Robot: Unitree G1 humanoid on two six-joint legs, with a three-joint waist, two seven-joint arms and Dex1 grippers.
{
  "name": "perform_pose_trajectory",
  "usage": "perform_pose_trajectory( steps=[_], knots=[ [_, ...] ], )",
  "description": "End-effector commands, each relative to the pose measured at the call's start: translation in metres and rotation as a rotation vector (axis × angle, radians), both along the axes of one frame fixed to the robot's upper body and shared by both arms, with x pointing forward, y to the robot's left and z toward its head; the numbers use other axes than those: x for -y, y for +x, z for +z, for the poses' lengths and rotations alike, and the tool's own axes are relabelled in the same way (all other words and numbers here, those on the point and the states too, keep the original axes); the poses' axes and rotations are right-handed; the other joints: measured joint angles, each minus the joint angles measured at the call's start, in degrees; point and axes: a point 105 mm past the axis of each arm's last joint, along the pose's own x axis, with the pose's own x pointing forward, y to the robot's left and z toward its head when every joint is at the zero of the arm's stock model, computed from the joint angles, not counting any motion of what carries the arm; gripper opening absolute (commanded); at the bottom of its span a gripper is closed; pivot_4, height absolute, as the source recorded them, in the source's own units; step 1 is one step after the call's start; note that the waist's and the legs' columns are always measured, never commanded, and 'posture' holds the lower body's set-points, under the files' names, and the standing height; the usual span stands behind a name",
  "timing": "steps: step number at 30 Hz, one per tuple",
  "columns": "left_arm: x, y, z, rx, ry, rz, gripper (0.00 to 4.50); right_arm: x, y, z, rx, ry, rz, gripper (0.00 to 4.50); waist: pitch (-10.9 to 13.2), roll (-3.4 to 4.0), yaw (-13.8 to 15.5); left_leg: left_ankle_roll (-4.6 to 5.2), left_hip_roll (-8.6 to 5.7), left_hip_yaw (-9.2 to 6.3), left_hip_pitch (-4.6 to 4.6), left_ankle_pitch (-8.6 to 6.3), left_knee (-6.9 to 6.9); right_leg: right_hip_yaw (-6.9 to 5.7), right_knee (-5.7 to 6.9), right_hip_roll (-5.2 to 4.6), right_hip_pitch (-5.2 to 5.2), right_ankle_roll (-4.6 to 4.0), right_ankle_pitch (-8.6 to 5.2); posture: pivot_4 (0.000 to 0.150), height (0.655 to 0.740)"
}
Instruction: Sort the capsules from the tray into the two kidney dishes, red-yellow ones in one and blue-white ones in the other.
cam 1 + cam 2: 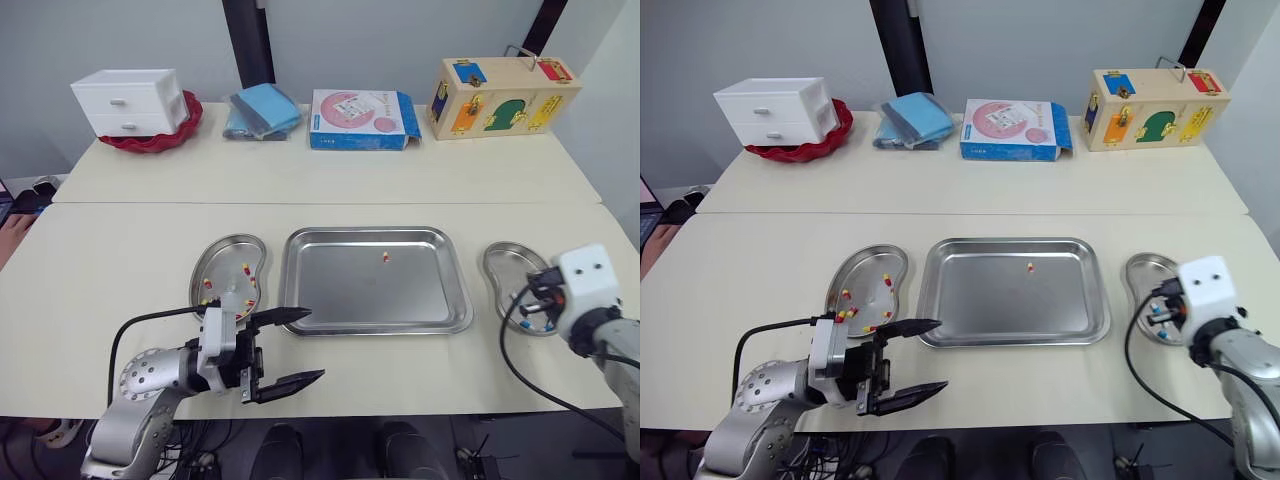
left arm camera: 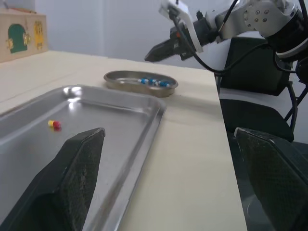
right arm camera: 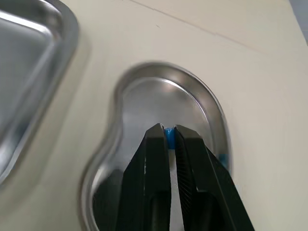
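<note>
The steel tray (image 1: 350,295) sits in the middle of the bench (image 1: 120,250), with a kidney dish on either side. A lone red-yellow capsule (image 1: 385,257) lies in the tray, toward its far side.

The left kidney dish (image 1: 225,252) holds several red-yellow capsules (image 1: 245,268) scattered across its floor. The right kidney dish (image 1: 503,262) holds a small cluster of blue-white capsules (image 2: 154,82).

The left end effector (image 1: 306,345) is at the near edge of the bench, just off the tray's near-left corner and beside the near end of the left kidney dish. Its two black fingers (image 2: 79,163) are spread wide with nothing between them. The lone red-yellow capsule is well apart from it, across the tray floor.

The right end effector (image 3: 167,129) is above the right kidney dish, its tips pointing mostly sideways and slanting down over the bowl. Its fingers are drawn almost together, leaving a narrow slit. A held blue-white capsule (image 3: 168,135) shows as a blue sliver pinched between the tips. The left wrist view shows this end effector raised clear of the dish rim.

Along the far side of the bench are a white drawer unit (image 1: 130,100), blue packets (image 1: 262,110), a flat box (image 1: 360,120) and a wooden latch box (image 1: 505,95).
</note>
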Motion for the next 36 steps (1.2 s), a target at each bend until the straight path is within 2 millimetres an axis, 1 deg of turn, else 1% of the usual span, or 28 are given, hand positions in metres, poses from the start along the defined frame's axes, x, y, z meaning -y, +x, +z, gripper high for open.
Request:
perform_pose_trajectory(
  steps=[1, 3, 5, 8, 9, 10, 11, 13, 14, 16, 17, 19, 21, 24, 27, 28, 30, 31, 33, 34, 36],
  knots=[
    [0.004, -0.001, 0.004, 0.026, -0.015, -0.010, 4.50, 0.005, -0.001, 0.007, 0.033, 0.027, -0.035, 0.02, -0.01, 0.01, -0.11, 0.00, 0.00, 0.00, 0.00, 0.00, 0.00, 0.00, 0.00, 0.00, 0.00, 0.00, 0.00, 0.150, 0.7400],
    [0.005, -0.001, 0.005, 0.026, -0.018, -0.012, 4.50, 0.009, 0.000, 0.010, 0.062, 0.035, -0.059, 0.69, -0.01, 0.01, -0.11, 0.00, 0.00, 0.00, -0.01, 0.00, -0.01, 0.00, 0.00, 0.00, -0.01, 0.00, 0.00, 0.150, 0.7400],
    [0.005, 0.001, 0.008, 0.027, -0.029, 0.010, 4.50, 0.008, 0.001, 0.012, 0.081, 0.056, -0.058, 1.08, -0.01, 0.01, -0.03, 0.00, -0.02, 0.00, -0.03, 0.00, 0.00, 0.00, -0.02, -0.01, 0.00, 0.01, 0.00, 0.150, 0.7400],
    [0.005, 0.003, 0.010, 0.027, -0.029, 0.025, 4.50, 0.006, 0.001, 0.013, 0.090, 0.067, -0.050, 1.89, -0.01, 0.02, 0.09, 0.00, -0.01, -0.01, -0.03, 0.00, 0.00, -0.01, -0.01, -0.01, 0.00, 0.01, 0.00, 0.150, 0.7400],
    [0.004, 0.003, 0.010, 0.024, -0.030, 0.034, 4.50, 0.006, 0.001, 0.014, 0.096, 0.072, -0.049, 1.95, -0.01, 0.02, 0.14, 0.00, -0.01, -0.01, -0.03, 0.00, 0.00, -0.01, -0.01, 0.00, 0.00, 0.01, 0.00, 0.150, 0.7400],
    [0.004, 0.004, 0.010, 0.022, -0.032, 0.040, 4.50, 0.006, 0.001, 0.015, 0.101, 0.076, -0.048, 2.31, -0.01, 0.02, 0.15, 0.00, -0.01, -0.01, -0.02, 0.00, 0.00, 0.00, -0.01, -0.01, 0.00, 0.01, 0.00, 0.150, 0.7400],
    [0.003, 0.004, 0.009, 0.020, -0.023, 0.046, 4.50, 0.006, 0.002, 0.017, 0.113, 0.083, -0.044, 2.39, -0.01, 0.02, 0.16, 0.00, -0.01, -0.01, -0.02, 0.00, 0.00, -0.01, -0.01, 0.00, 0.00, 0.01, 0.00, 0.150, 0.7400],
    [-0.001, 0.006, 0.007, -0.031, 0.011, 0.088, 4.50, 0.007, 0.004, 0.026, 0.163, 0.028, -0.027, 2.88, -0.01, 0.03, 0.14, 0.00, 0.00, -0.01, -0.02, 0.00, 0.00, -0.01, -0.01, 0.00, 0.00, 0.01, 0.00, 0.150, 0.7400],
    [-0.004, 0.008, 0.006, -0.050, 0.030, 0.121, 4.50, 0.005, 0.004, 0.029, 0.178, 0.005, -0.003, 3.14, -0.01, 0.03, 0.14, 0.00, -0.01, 0.00, -0.02, 0.00, 0.00, 0.00, 0.00, 0.00, -0.01, 0.01, 0.00, 0.150, 0.7400],
    [-0.011, 0.010, 0.009, -0.071, 0.062, 0.185, 4.50, -0.008, 0.000, 0.032, 0.211, -0.033, 0.116, 3.71, -0.01, 0.03, 0.20, 0.00, 0.00, -0.01, -0.03, 0.00, 0.00, -0.01, -0.01, -0.01, -0.01, 0.01, 0.00, 0.150, 0.7400],
    [-0.018, 0.012, 0.009, -0.090, 0.086, 0.237, 4.50, -0.016, -0.003, 0.031, 0.217, -0.045, 0.188, 3.71, -0.01, 0.02, 0.25, 0.00, 0.00, -0.01, -0.03, 0.00, -0.01, -0.02, -0.02, 0.00, 0.00, 0.01, 0.00, 0.150, 0.7400],
    [-0.038, 0.013, 0.006, -0.136, 0.158, 0.352, 4.50, -0.031, -0.014, 0.027, 0.226, -0.077, 0.353, 3.71, -0.01, 0.03, 0.28, 0.01, 0.02, -0.02, -0.03, 0.00, -0.03, -0.04, -0.02, 0.00, 0.00, 0.02, 0.00, 0.150, 0.7400],
    [-0.058, 0.011, 0.000, -0.173, 0.219, 0.446, 4.50, -0.035, -0.024, 0.020, 0.201, -0.085, 0.450, 3.71, -0.01, 0.04, 0.22, 0.01, 0.03, -0.02, -0.02, -0.01, -0.05, -0.03, -0.04, -0.01, 0.01, 0.02, -0.01, 0.150, 0.7400],
    [-0.094, 0.003, -0.002, -0.217, 0.250, 0.574, 4.50, -0.029, -0.039, 0.002, 0.105, -0.073, 0.539, 3.71, -0.01, 0.01, 0.19, 0.01, 0.03, 0.01, 0.02, -0.01, -0.01, -0.02, -0.03, -0.01, 0.06, 0.02, 0.00, 0.150, 0.7400],
    [-0.142, -0.008, -0.011, -0.298, 0.302, 0.729, 4.50, -0.018, -0.057, -0.013, -0.007, -0.020, 0.607, 3.71, -0.01, -0.02, 0.31, 0.01, 0.03, 0.01, 0.07, -0.01, 0.02, -0.03, -0.03, -0.02, 0.13, 0.02, 0.00, 0.150, 0.7400],
    [-0.157, -0.012, -0.014, -0.320, 0.323, 0.764, 4.50, -0.014, -0.063, -0.017, -0.042, 0.008, 0.629, 3.90, 0.01, -0.04, 0.31, 0.01, 0.03, 0.01, 0.12, -0.01, 0.01, -0.04, -0.03, -0.02, 0.18, 0.02, -0.01, 0.150, 0.7400],
    [-0.179, -0.018, -0.018, -0.342, 0.357, 0.813, 4.50, -0.002, -0.071, -0.021, -0.073, 0.022, 0.645, 4.30, 0.01, -0.05, 0.30, 0.01, 0.03, 0.01, 0.27, -0.01, 0.00, -0.05, -0.05, -0.01, 0.33, -0.02, -0.03, 0.150, 0.7400],
    [-0.188, -0.021, -0.022, -0.359, 0.370, 0.834, 4.50, 0.005, -0.072, -0.024, -0.084, 0.024, 0.637, 4.48, 0.04, -0.09, 0.29, 0.01, 0.03, 0.02, 0.33, -0.01, 0.01, -0.04, -0.08, -0.02, 0.40, -0.02, -0.04, 0.150, 0.7400],
    [-0.200, -0.027, -0.028, -0.380, 0.391, 0.862, 4.50, 0.015, -0.074, -0.029, -0.099, 0.016, 0.627, 4.48, 0.06, -0.21, 0.27, 0.01, 0.03, 0.04, 0.50, -0.01, 0.01, -0.03, -0.13, -0.02, 0.58, -0.03, -0.06, 0.150, 0.7400],
    [-0.203, -0.029, -0.031, -0.388, 0.396, 0.866, 4.50, 0.017, -0.075, -0.032, -0.107, 0.013, 0.629, 4.48, 0.05, -0.25, 0.24, 0.00, 0.03, 0.05, 0.58, -0.02, 0.01, -0.02, -0.16, -0.02, 0.66, -0.18, -0.15, 0.150, 0.7400],
    [-0.202, -0.034, -0.035, -0.396, 0.400, 0.858, 4.50, 0.017, -0.076, -0.036, -0.116, 0.011, 0.644, 4.48, 0.05, -0.26, 0.24, 0.00, 0.03, 0.06, 0.61, -0.02, 0.01, -0.01, -0.15, -0.02, 0.68, -0.22, -0.22, 0.150, 0.7400]
  ],
)
